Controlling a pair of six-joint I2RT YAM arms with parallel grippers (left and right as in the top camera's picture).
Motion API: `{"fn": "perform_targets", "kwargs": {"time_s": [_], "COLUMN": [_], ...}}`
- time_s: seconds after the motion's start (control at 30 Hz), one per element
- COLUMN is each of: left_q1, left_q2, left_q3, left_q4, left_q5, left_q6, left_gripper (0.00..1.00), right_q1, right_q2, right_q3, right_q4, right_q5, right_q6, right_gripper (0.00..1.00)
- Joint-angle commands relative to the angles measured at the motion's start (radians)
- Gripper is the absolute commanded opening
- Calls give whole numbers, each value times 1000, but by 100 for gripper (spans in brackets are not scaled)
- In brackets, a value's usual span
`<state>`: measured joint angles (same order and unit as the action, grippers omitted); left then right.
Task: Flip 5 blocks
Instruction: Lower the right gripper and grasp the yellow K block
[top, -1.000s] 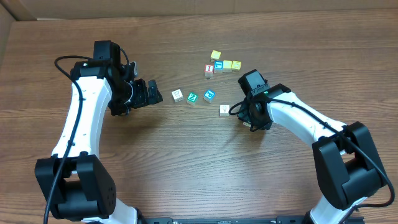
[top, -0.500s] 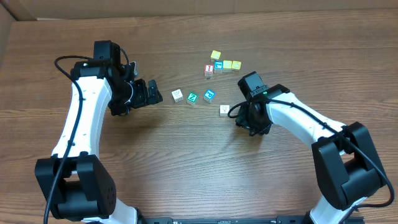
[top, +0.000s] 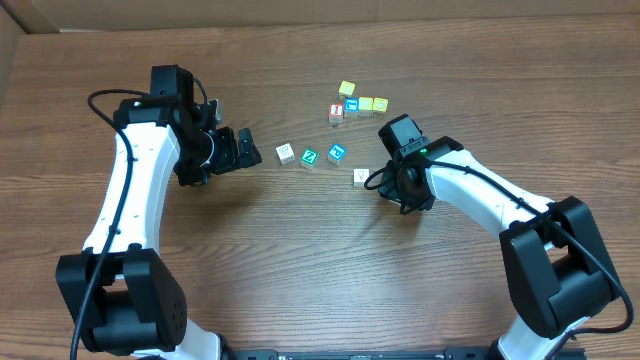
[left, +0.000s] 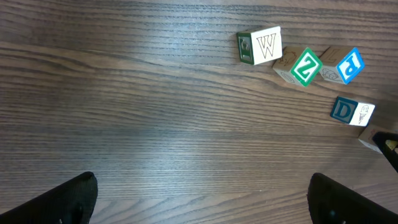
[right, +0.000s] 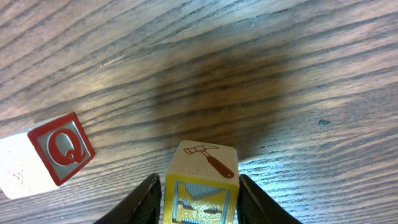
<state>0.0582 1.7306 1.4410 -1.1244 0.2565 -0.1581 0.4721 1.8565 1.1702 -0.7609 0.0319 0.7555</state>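
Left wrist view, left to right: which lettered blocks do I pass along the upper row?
W block → green Z block → blue P block

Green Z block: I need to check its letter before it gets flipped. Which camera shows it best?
The left wrist view: the green Z block is close, its letter plain. Overhead shows the block as a tiny teal square, the letter small but readable. The right wrist view misses it.
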Motion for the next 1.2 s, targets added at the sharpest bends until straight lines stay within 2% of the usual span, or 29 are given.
{"fn": "perform_targets", "kwargs": {"time_s": [0.0,0.23,0.4,0.7,1.0,1.17], "left_q1": [-13,-13,-13,-13,-13,-13], "left_q2": [10,10,10,10,10,10], "left_q3": [19,19,19,19,19,19], "left_q4": [4,4,4,4,4,4], "left_q5": [-5,-5,-5,-5,-5,-5], "left_q6": [1,1,1,1,1,1], "left_gripper": [100,100,100,100,100,100], "right_q1": [2,2,14,124,257,293], "right_q2": [3,-1,-11,-11,-11,-10], "right_q3": [-4,20,87,92,92,92], "right_q4": [8,-31,-117,-124,-116,-81], "right_q5": [24,20,-4,-117,-111,-33], "right_q6": [0,-56,-57,-56,-15,16], "right_gripper": [40,32,31,32,32,32]}}
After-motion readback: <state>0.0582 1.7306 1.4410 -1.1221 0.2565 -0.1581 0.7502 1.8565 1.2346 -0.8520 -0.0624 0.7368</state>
